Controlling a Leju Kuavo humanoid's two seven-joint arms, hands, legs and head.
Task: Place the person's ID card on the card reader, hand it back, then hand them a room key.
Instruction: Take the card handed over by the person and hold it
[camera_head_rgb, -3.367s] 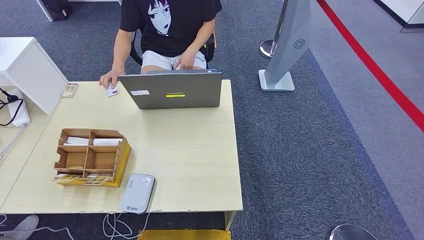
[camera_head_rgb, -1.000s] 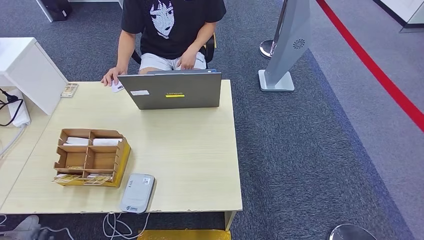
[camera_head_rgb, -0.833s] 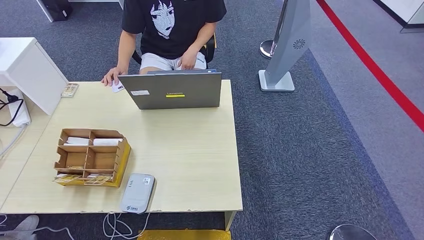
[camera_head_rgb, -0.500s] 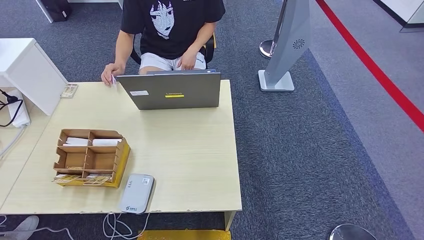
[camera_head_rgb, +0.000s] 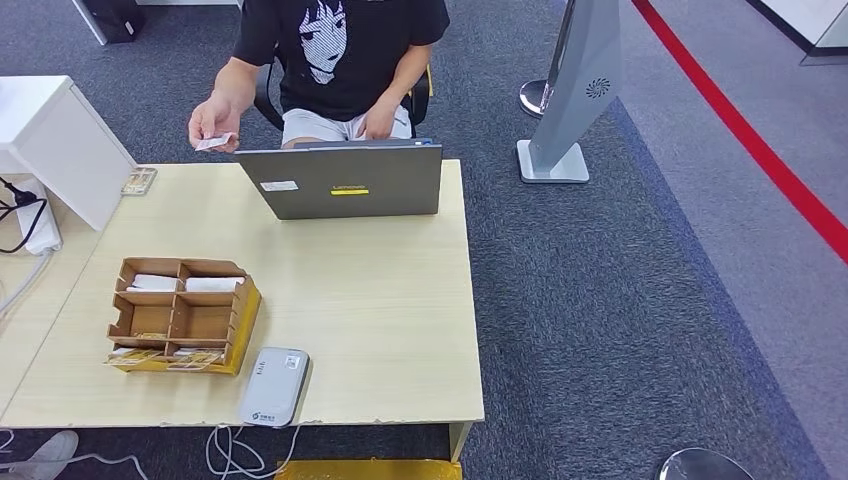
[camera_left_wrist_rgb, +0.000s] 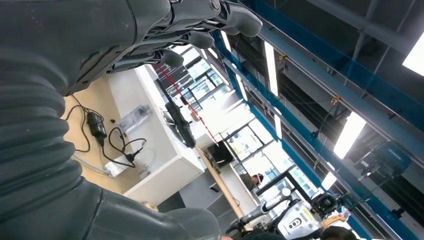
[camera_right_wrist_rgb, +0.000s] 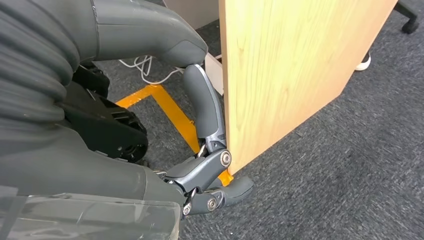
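The person's hand (camera_head_rgb: 214, 121) holds the ID card (camera_head_rgb: 214, 142) lifted above the table's (camera_head_rgb: 380, 300) far edge at 11 o'clock, beside the laptop (camera_head_rgb: 342, 180). The card reader (camera_head_rgb: 274, 386) lies at the near edge, at 6 o'clock, just beside the key tray (camera_head_rgb: 183, 314). Bare tabletop spreads between. The left hand (camera_left_wrist_rgb: 185, 30) and the right hand (camera_right_wrist_rgb: 200, 150) each hold nothing, fingers loosely curled.

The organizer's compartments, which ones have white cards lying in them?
In the wooden organizer, the two compartments on the side facing the laptop hold white cards; the middle pair look empty.
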